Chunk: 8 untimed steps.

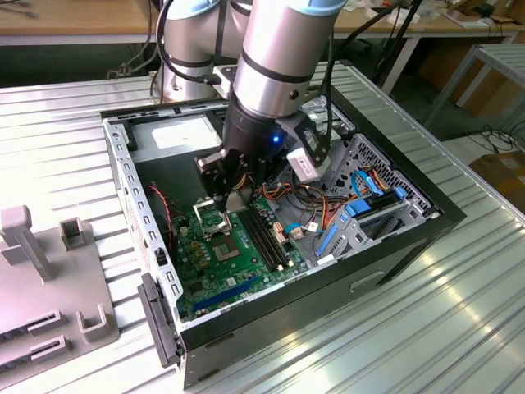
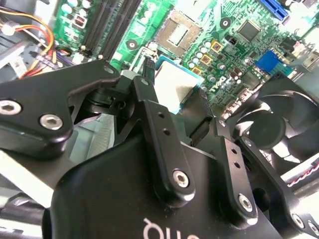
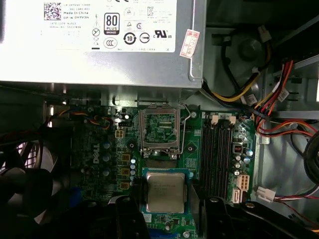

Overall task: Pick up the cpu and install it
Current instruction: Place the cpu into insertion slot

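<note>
The cpu (image 3: 165,191), a small square chip with a flat silver-grey top, sits between my gripper's (image 3: 165,200) black fingers (image 3: 128,215), which are shut on its edges. In the second wrist view the cpu (image 2: 173,83) hangs above the green motherboard (image 2: 234,55), a short way off from the open socket (image 2: 178,31). The first wrist view shows the socket (image 3: 159,128) with its metal frame lifted, just beyond the chip. In the exterior view my gripper (image 1: 230,199) reaches down inside the open computer case (image 1: 410,205), right over the socket (image 1: 215,225).
A grey power supply (image 3: 99,40) stands close behind the socket. Memory slots (image 3: 217,159) run beside it, and a black fan (image 2: 271,124) lies on the other side. Coloured cables (image 1: 328,205) and a drive cage (image 1: 369,215) fill the case's right. A grey fixture (image 1: 41,271) rests on the table.
</note>
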Motion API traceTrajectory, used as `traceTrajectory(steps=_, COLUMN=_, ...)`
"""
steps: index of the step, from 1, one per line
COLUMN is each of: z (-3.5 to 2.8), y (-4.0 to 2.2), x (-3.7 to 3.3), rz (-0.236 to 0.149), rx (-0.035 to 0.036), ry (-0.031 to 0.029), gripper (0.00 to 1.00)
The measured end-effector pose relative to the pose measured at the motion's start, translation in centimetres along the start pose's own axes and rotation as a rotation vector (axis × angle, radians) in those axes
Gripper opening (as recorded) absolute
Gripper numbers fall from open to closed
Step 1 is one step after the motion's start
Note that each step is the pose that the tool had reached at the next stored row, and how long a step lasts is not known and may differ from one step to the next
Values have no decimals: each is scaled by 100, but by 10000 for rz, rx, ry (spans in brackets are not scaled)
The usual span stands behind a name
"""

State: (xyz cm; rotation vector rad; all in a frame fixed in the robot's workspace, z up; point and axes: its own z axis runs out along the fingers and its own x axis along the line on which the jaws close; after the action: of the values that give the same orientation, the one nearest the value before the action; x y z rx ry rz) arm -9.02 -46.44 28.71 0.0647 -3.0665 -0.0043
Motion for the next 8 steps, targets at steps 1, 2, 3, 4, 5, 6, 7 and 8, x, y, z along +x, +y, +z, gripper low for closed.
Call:
traceTrajectory(steps=1, z=18, y=0, x=9, rz=26, rx=0, ry=0, gripper=47)
traceTrajectory(steps=2, z=39, y=-1, x=13, rz=41, rx=-1, ry=1, gripper=47)
traceTrajectory(steps=3, z=58, y=-12, x=12, rz=41, rx=3, ry=2, gripper=47)
traceTrajectory(steps=4, z=78, y=-29, x=11, rz=41, rx=1, ry=1, gripper=47)
traceTrajectory(steps=5, z=98, y=-46, x=10, rz=42, rx=-1, ry=0, gripper=47)
traceTrajectory(steps=6, z=124, y=-58, x=9, rz=50, rx=-4, ry=-1, gripper=47)
traceTrajectory(steps=7, z=142, y=-61, x=8, rz=60, rx=-4, ry=0, gripper=47)
traceTrajectory(steps=8, z=160, y=-62, x=7, rz=62, rx=-2, ry=0, gripper=47)
